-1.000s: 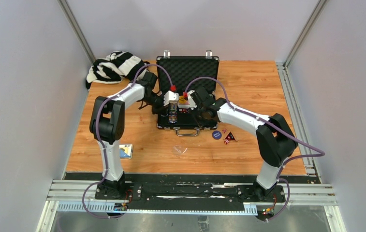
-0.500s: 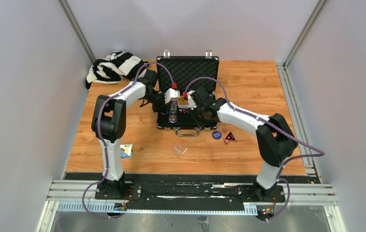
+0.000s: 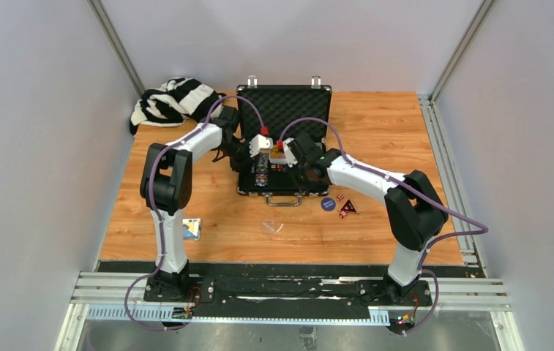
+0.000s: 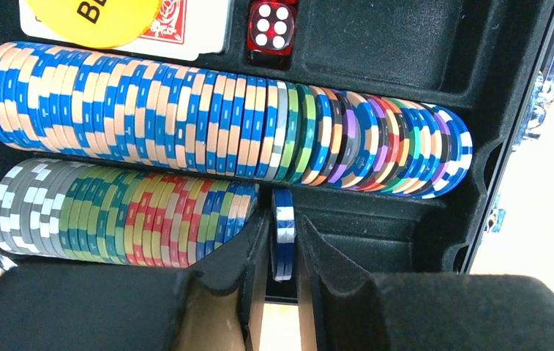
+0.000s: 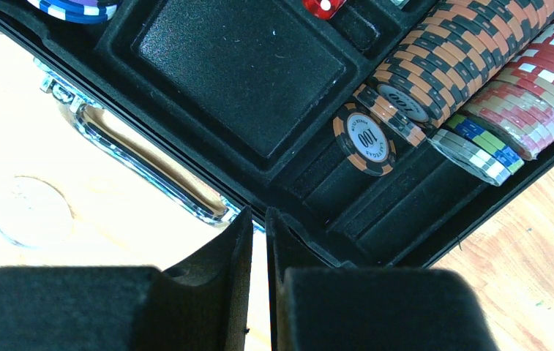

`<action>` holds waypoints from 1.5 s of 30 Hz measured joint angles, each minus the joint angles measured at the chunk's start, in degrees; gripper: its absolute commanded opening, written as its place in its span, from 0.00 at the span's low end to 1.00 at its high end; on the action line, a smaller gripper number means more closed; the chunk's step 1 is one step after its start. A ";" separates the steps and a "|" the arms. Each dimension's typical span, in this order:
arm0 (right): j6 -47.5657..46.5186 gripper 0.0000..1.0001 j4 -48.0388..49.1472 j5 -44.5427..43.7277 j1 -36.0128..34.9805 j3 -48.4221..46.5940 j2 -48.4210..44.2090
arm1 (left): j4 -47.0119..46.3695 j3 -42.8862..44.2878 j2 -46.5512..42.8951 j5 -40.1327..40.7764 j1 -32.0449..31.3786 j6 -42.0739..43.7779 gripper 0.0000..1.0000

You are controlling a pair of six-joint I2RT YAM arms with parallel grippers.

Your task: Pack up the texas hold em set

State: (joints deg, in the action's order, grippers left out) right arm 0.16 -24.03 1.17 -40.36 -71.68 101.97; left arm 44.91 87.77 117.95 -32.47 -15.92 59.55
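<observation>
Mid-way along the wooden table [image 3: 391, 139] sat the open briefcase [image 3: 288, 102]. The left claw [image 4: 282, 219] closely flanked a blue chip [image 4: 284, 248], seemingly light and slick, by its faces, grip uncertain. The right claw [image 5: 258, 216] was nearly closed, empty.

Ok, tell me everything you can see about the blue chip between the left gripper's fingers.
The blue chip is a round poker chip with white edge blocks and a moulded, plastic-like look. It stands on edge, seen edge-on, in the lower foam trough of the briefcase, just past the right end of the lower chip row. The left gripper straddles it with one black padded finger on each side; whether they press it cannot be told. Its bottom is hidden.
</observation>
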 measured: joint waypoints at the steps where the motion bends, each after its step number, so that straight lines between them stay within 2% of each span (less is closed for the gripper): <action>1: 0.00 0.12 0.04 0.09 0.00 0.00 0.00 | 0.13 0.15 0.00 0.17 -0.04 -0.07 0.25; 20: 0.00 0.12 0.22 0.37 0.00 0.02 0.07 | 2.34 2.21 -3.76 1.73 -0.74 -0.92 0.28; 32: 0.37 0.12 2.43 -1.62 0.00 3.87 -1.92 | -1.84 4.24 -9.22 5.68 -1.33 -3.50 0.29; 35: 0.46 0.13 3.08 -3.02 0.00 5.20 -3.26 | -3.23 4.20 -10.08 6.40 -1.44 -4.52 0.26; 38: 0.92 0.15 4.61 -5.03 0.15 8.31 -7.52 | -8.98 1.07 -12.63 8.00 -1.55 -6.93 0.28; 42: 2.10 0.21 8.52 -9.44 0.42 14.69 -16.24 | -24.30 -10.73 -21.40 11.41 -1.73 -13.88 0.29; 45: 2.95 0.34 11.76 -12.33 0.50 19.54 -23.04 | -36.94 -18.67 -28.37 14.38 -2.60 -21.44 0.30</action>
State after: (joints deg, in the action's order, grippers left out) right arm 3.11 -12.27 -11.16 -39.86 -52.14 78.94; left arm 7.97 69.10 89.58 -18.09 -18.52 38.11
